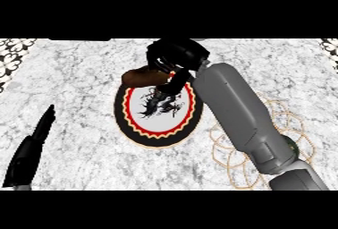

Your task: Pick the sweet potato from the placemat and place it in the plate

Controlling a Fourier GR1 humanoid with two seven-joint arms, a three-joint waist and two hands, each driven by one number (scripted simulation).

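Observation:
The brown sweet potato [142,77] is at the far-left rim of the round plate [146,130], which has a black border, a red scalloped ring and a dark figure on white. My right hand [173,56] reaches over the plate's far edge with its fingers curled round the sweet potato's right end; part of the potato is hidden by the hand. The grey right forearm [241,116] crosses the pale lace placemat [290,127] at the right. My left hand [33,147] rests at the lower left, fingers straight.
The counter is grey-white marble [73,89]. Black-and-white patterned floor shows at the far corners [16,47].

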